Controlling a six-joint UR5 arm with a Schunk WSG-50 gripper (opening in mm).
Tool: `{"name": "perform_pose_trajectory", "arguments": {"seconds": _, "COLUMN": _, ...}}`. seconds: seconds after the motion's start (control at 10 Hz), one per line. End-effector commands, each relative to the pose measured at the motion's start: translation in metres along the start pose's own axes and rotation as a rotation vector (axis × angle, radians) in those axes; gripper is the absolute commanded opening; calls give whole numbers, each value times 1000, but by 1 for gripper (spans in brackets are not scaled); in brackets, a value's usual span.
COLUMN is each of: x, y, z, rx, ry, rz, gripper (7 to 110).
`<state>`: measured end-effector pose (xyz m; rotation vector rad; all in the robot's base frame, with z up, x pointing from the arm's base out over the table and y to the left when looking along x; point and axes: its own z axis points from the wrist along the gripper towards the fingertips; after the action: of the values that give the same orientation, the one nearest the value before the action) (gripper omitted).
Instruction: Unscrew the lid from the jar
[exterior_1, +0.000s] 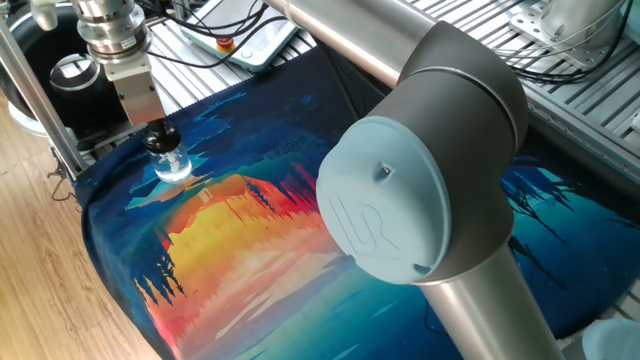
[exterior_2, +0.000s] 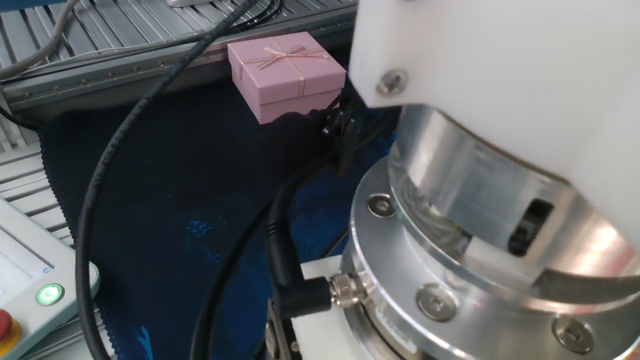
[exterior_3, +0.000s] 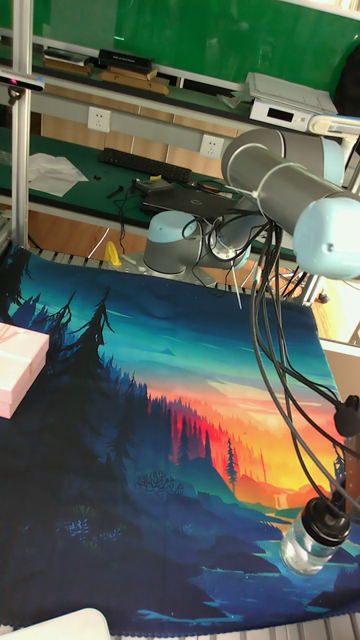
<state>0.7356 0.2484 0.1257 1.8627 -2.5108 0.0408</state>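
Observation:
The jar (exterior_1: 173, 166), small and clear, stands upright near the far-left corner of the painted mat (exterior_1: 260, 230). The black lid (exterior_1: 160, 136) sits on its neck. My gripper (exterior_1: 156, 132) comes down on the lid from above, and its fingers are closed around it. In the tall fixed view the jar (exterior_3: 306, 548) and the lid (exterior_3: 325, 521) show at the bottom right, with cables hanging in front. The other fixed view holds only my wrist flange (exterior_2: 470, 250); there the jar is hidden.
A black ring-shaped device (exterior_1: 72, 73) stands behind an aluminium post (exterior_1: 38, 95), close to the jar. A pink gift box (exterior_2: 285, 65) lies at the mat's far side (exterior_3: 18, 368). My arm's big elbow joint (exterior_1: 420, 180) hangs over the mat. A pendant with a green button (exterior_2: 48, 295) lies off the mat.

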Motion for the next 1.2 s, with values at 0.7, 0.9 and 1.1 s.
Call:
{"name": "perform_pose_trajectory", "arguments": {"seconds": 0.7, "x": 6, "y": 1, "z": -10, "rx": 0, "ry": -2, "rz": -57, "gripper": 22}}
{"name": "perform_pose_trajectory", "arguments": {"seconds": 0.9, "x": 10, "y": 0, "z": -10, "rx": 7, "ry": 7, "rz": -70, "gripper": 22}}
{"name": "perform_pose_trajectory", "arguments": {"seconds": 1.1, "x": 10, "y": -2, "z": -6, "rx": 15, "ry": -6, "rz": -85, "gripper": 22}}
